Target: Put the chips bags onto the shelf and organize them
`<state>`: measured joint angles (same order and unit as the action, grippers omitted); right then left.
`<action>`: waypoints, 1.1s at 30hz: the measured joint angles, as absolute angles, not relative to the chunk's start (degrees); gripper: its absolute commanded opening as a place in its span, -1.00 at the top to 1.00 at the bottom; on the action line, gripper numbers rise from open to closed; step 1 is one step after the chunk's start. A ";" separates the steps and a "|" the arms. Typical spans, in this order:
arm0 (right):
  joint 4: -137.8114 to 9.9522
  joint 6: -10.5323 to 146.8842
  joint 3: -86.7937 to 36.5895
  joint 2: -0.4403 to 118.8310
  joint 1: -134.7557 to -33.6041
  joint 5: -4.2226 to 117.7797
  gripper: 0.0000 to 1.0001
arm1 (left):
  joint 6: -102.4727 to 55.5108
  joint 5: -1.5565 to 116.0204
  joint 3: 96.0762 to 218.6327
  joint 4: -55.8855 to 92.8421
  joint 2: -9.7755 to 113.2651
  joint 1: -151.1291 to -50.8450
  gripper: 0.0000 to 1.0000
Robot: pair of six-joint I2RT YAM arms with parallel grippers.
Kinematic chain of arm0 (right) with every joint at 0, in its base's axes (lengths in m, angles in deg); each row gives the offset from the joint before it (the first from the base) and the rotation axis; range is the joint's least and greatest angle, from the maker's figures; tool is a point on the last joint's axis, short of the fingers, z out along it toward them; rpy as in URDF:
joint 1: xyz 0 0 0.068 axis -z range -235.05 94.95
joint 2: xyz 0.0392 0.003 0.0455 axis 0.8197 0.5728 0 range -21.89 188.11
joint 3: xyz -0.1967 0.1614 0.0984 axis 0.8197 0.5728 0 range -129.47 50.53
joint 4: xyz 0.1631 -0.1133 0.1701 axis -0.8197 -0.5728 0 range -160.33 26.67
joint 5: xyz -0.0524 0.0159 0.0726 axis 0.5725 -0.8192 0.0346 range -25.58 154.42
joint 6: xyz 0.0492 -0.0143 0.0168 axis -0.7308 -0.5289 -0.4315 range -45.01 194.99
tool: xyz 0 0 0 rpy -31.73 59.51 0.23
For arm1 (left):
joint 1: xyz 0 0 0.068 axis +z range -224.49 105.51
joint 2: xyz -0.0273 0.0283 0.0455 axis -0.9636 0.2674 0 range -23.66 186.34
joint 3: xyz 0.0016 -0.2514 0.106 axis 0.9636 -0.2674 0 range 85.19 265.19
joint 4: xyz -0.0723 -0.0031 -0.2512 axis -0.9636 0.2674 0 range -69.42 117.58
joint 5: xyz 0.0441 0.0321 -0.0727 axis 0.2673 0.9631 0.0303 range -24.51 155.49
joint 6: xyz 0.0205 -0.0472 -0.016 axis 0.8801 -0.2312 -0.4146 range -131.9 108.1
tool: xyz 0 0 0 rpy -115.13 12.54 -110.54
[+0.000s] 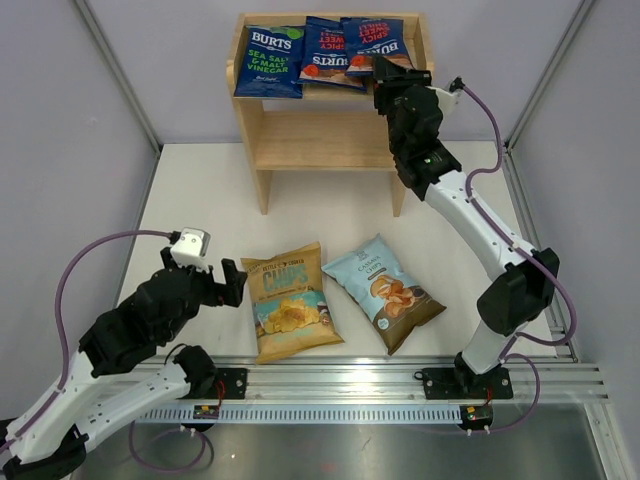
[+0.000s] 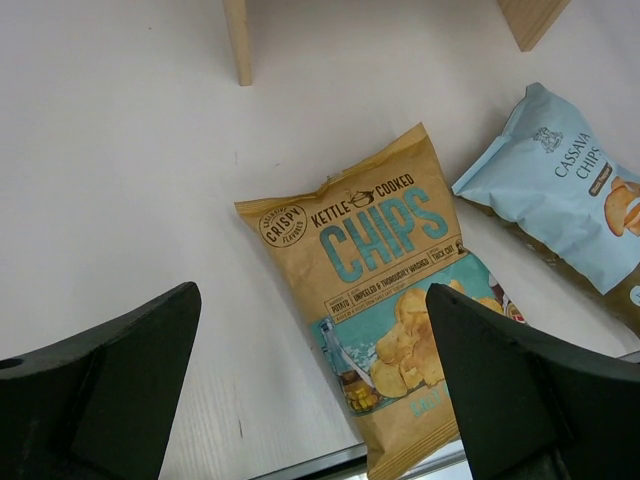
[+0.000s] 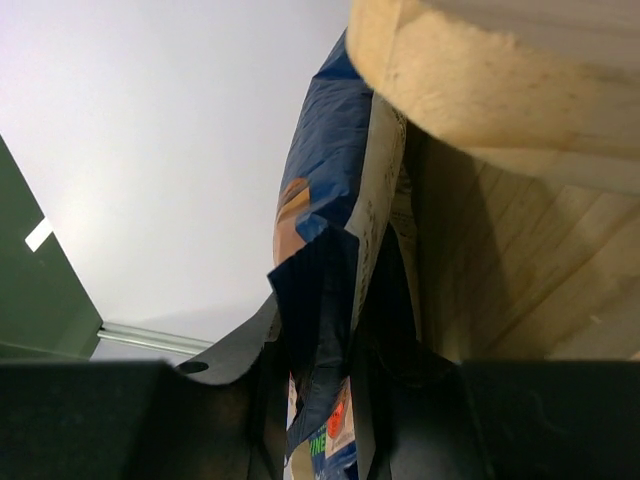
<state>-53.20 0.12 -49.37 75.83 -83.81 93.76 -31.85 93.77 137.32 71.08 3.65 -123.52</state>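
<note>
Three dark-blue Burts chips bags lie on the top tier of the light-wood shelf [image 1: 320, 150]: left [image 1: 270, 60], middle [image 1: 328, 52], right [image 1: 372, 38]. My right gripper [image 1: 385, 68] is at the shelf's top right, shut on the edge of the right bag. In the right wrist view that bag [image 3: 325, 170] is pinched in the gripper [image 3: 335, 330], beside the shelf wood [image 3: 500, 90]. A tan-yellow chips bag [image 1: 288, 300] [image 2: 375, 270] and a light-blue chips bag [image 1: 385, 290] [image 2: 570, 180] lie flat on the table. My left gripper [image 1: 235, 283] [image 2: 312, 300] hangs open just left of the tan bag, holding nothing.
The shelf's lower tier holds nothing. Its front legs [image 2: 238, 40] stand on the white table behind the two loose bags. A metal rail [image 1: 400, 380] with the arm bases runs along the near table edge. Grey walls close in on both sides.
</note>
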 measured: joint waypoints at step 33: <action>-58.67 -4.82 -52.67 78.38 -82.49 98.24 0.39 | -32.46 91.65 135.29 68.90 1.09 -123.52 -0.98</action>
<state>-58.67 -4.82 -52.67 78.38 -82.49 98.24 -32.46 91.65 135.29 68.90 1.09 -123.52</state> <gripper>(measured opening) 0.316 0.988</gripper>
